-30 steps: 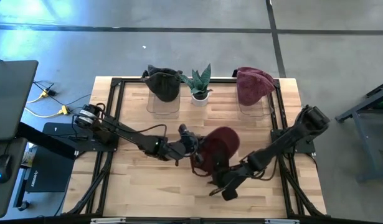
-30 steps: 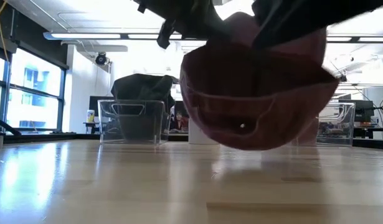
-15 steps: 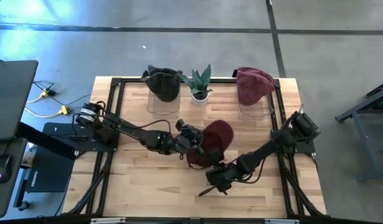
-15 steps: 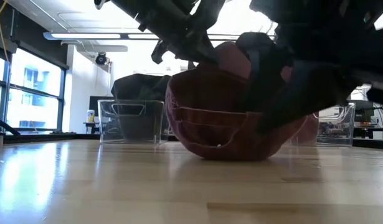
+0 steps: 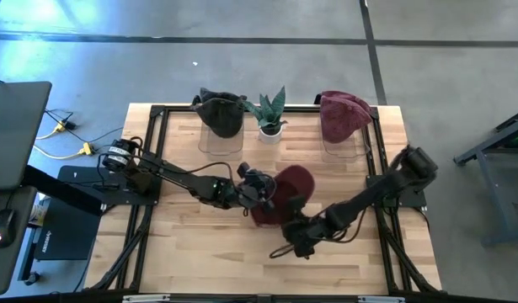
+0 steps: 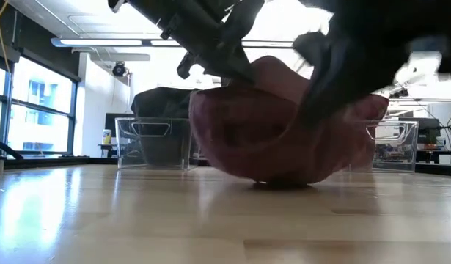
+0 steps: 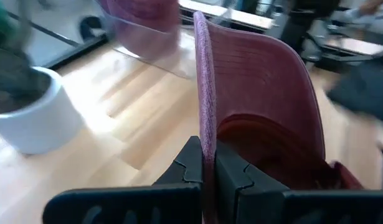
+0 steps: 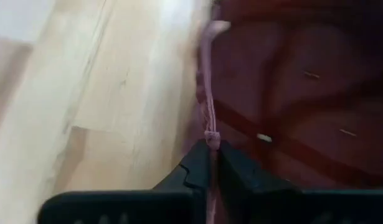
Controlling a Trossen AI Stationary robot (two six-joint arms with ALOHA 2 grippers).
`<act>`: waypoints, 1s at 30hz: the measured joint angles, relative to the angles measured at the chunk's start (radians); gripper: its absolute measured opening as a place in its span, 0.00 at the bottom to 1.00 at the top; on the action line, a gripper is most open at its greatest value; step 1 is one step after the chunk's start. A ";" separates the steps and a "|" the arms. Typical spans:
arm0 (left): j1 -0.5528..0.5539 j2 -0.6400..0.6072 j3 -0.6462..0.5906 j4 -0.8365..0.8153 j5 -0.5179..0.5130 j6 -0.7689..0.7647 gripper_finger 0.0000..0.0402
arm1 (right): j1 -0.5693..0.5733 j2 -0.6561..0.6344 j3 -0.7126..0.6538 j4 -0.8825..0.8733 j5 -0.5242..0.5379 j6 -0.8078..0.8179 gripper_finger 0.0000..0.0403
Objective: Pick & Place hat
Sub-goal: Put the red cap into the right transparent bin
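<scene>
1. The left gripper [image 5: 260, 190] pinches the maroon cap [image 5: 285, 192] by its brim, steadying that side.
2. The right gripper [image 5: 299, 225] clamps the cap's opposite rim, so both share it low over mid-table.
3. Pale wooden table [image 5: 183, 252]; grey concrete floor [image 5: 242, 67] surrounds it.

Between my matt black plastic fingers [image 7: 190, 171] sits soft, ribbed maroon cloth, the hat [image 5: 288, 192]. Beneath lies smooth, faintly glossy pale wood, the table [image 5: 183, 244].

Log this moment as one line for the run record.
stage: two-arm hold | left gripper: shut on hat brim | right gripper: shut on hat edge | hat: low at table centre
</scene>
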 joint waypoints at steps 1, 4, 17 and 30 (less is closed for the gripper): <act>0.000 0.000 0.000 0.000 0.029 -0.014 0.00 | 0.002 -0.031 0.000 -0.031 -0.002 0.042 0.04; 0.000 0.000 0.000 -0.006 0.165 -0.080 0.00 | 0.006 -0.127 -0.009 -0.110 -0.004 0.214 0.02; 0.023 0.051 -0.001 0.014 0.311 -0.138 0.09 | -0.086 -0.303 -0.327 0.045 -0.197 0.612 0.04; 0.082 -0.040 -0.003 -0.038 0.505 -0.002 0.45 | -0.153 -0.307 -0.379 0.265 -0.386 0.550 0.04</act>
